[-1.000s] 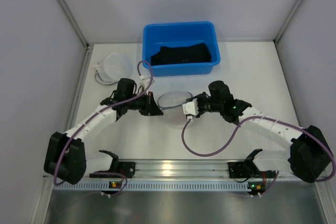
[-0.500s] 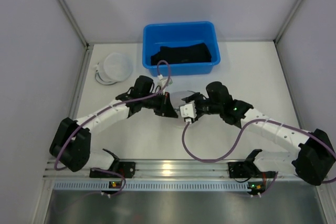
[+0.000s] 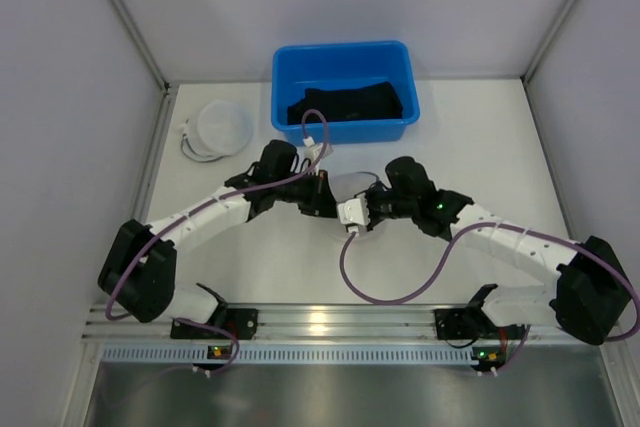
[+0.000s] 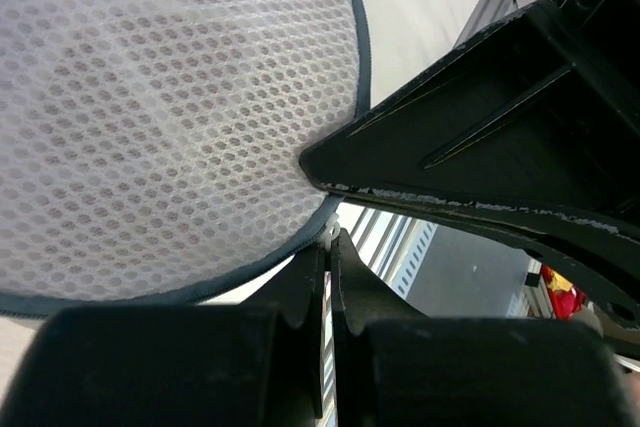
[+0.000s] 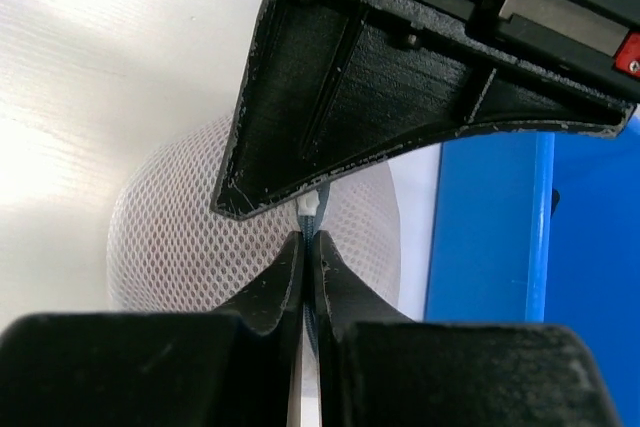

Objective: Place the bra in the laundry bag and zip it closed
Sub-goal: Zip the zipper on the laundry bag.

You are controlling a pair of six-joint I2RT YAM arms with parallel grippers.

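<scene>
**benchwatcher:** Both arms have closed in since a second ago. The left hand [image 3: 322,199] has swung in from the left toward the middle of the bench [image 3: 480,147], and the right hand [image 3: 345,212] has nudged over to meet it. The laundry bag [image 3: 347,184] is now squeezed between them and mostly hidden from above.

**meshfan:** Are they actually gripping anything?

**benchwatcher:** Yep, both are clenched. On the left wrist cam the fingers [image 4: 300,297] are pinched together right at the bag's dark rim, with a small pale tab [image 4: 331,232] at the tips. The right wrist cam shows the same: fingers [image 5: 270,292] tight on a strip of the bag's edge, and the left hand's black body just above.

**meshfan:** And the bra?

**benchwatcher:** The bra [image 3: 345,105] is a dark heap in the blue tub [image 3: 345,133] at the middle of the far edge, well apart from the bag. A white round pouch [image 3: 220,127] sits near the far left corner.
</scene>
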